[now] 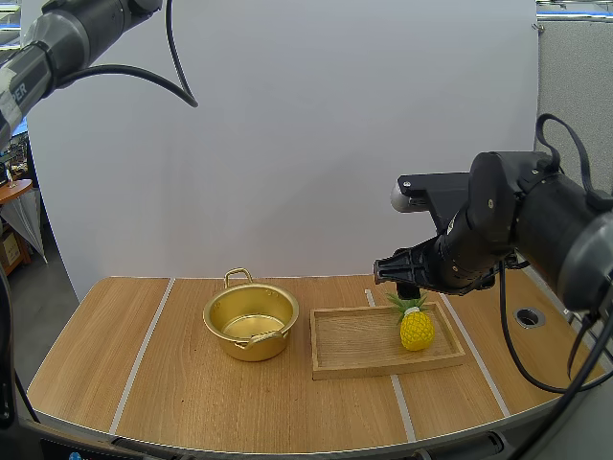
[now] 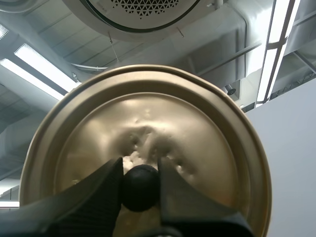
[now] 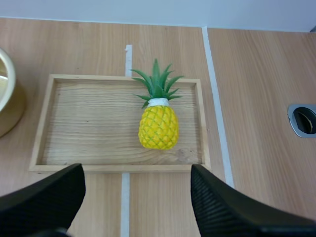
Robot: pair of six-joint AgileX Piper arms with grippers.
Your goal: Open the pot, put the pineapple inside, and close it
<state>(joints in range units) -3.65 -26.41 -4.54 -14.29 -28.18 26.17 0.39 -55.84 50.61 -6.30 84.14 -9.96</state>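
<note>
Pineapple lies in right end of tray, leaves pointing far. Right gripper hovers just above it, not touching, 2 fingers wide apart, holding nothing. Left gripper pinches knob of lid. Pot stands uncovered left of tray.

The high camera looks forward and down over the table from behind the arms. The right wrist camera faces down, close above the tray and pineapple, both shared with the high view. The left wrist camera tilts upward, very near the lid.
</note>
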